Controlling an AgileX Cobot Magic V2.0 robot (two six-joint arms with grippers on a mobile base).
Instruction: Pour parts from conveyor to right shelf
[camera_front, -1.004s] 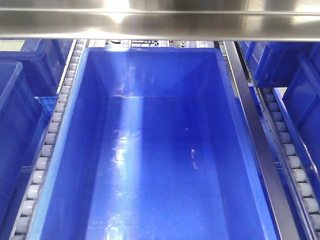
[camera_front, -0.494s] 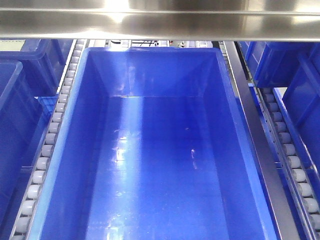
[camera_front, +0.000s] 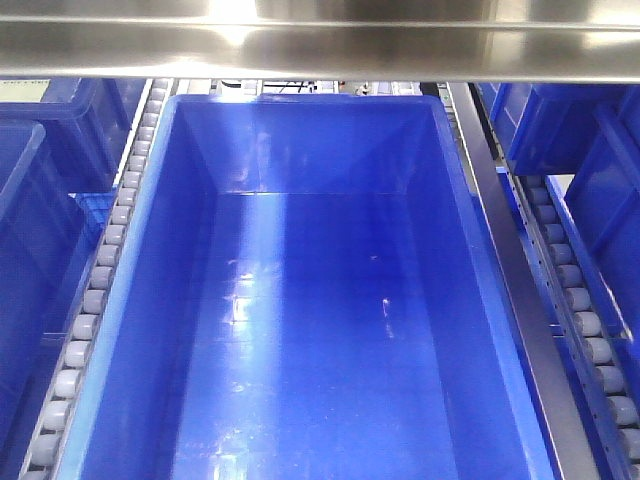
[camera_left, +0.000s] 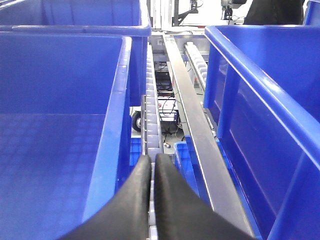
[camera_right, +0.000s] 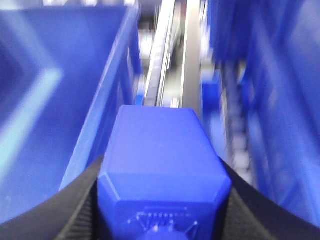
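The right tool (camera_right: 162, 200) is pinching a small bright-blue plastic block (camera_right: 162, 160) above the stainless-steel shelf's grey roller rail (camera_right: 160, 60), beside a large deep blue plastic bin (camera_front: 320, 300). The left tool (camera_left: 152, 162) is hanging with fingers pressed together.

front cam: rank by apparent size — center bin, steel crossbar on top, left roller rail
1. center bin, fills most of the frame.
2. steel crossbar, spans the full width; it sits nearer the camera, so true size is unsure.
3. left roller rail, a narrow strip along the bin's left rim.
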